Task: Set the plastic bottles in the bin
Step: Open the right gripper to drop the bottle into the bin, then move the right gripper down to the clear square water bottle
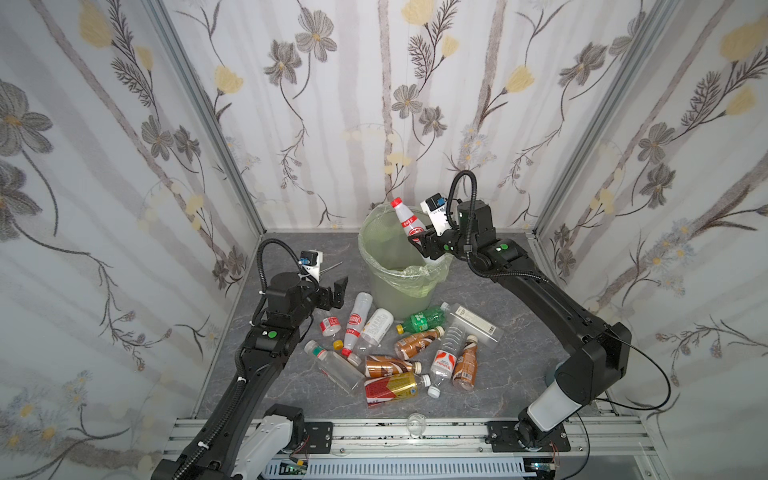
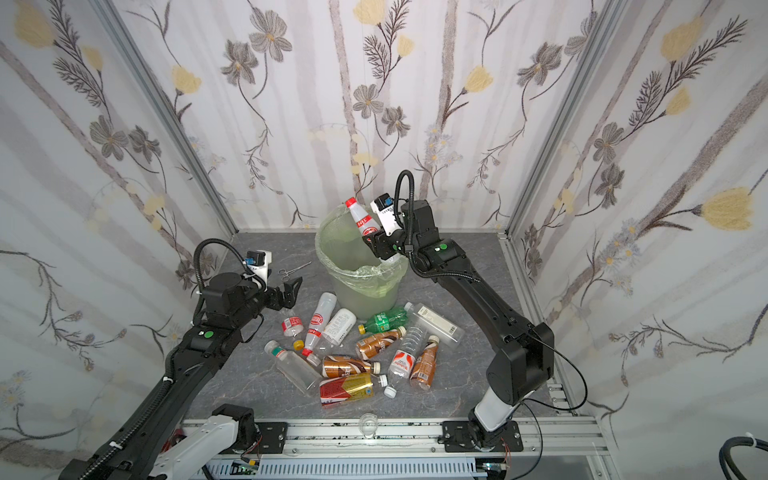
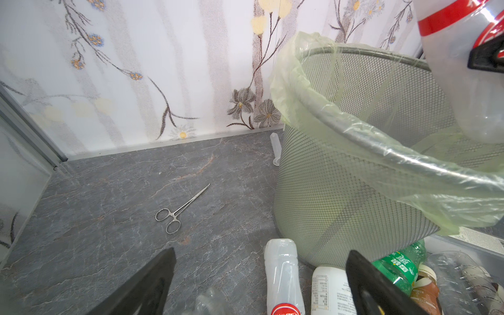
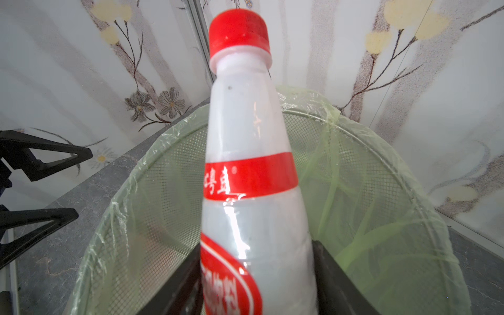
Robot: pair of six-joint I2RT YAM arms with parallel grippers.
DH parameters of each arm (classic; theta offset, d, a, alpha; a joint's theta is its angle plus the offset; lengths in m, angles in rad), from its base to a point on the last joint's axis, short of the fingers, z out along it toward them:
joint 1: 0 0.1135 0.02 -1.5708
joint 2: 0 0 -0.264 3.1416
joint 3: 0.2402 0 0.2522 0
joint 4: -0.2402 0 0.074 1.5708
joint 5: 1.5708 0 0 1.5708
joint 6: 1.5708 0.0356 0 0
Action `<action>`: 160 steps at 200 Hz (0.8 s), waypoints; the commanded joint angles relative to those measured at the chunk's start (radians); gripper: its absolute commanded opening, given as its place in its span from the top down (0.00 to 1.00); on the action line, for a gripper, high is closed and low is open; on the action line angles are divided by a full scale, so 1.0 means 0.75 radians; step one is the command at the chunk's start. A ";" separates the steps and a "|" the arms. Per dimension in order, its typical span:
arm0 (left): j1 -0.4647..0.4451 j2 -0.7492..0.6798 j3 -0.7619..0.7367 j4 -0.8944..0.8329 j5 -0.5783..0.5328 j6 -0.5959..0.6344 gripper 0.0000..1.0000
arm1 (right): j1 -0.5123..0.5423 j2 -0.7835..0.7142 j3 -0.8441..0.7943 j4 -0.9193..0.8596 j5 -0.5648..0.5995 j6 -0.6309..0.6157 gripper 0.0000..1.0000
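White red-capped plastic bottle w/ red-white label (image 1: 409, 222): cap up, tilted, base over mouth of round grey-green mesh bin w/ green bag liner (image 1: 374, 266), so drop should land inside. R gripper (image 1: 417, 242) jaws clasp its lower body. Other bottles (image 1: 390, 365) lie on grey marble worktop (image 1: 511, 374) beside bin. L gripper (image 1: 337, 293) wide open, empty, low by pile, prob. set for next pick.

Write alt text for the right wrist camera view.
A white plastic bottle with a red cap and red-banded label is held upright in the right hand over the mesh bin lined with a green bag. The left hand, open, shows at the edge; floral wallpaper behind.
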 commanded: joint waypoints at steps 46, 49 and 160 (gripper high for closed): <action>0.000 -0.015 -0.002 0.010 -0.004 0.015 0.00 | 0.001 -0.028 0.012 -0.005 0.034 -0.034 0.31; 0.000 -0.015 -0.001 0.010 -0.003 0.014 0.00 | 0.000 -0.031 0.011 -0.008 0.036 -0.033 0.31; 0.000 -0.024 -0.006 0.008 -0.024 0.018 0.00 | -0.065 -0.536 -0.391 -0.163 0.246 -0.107 0.21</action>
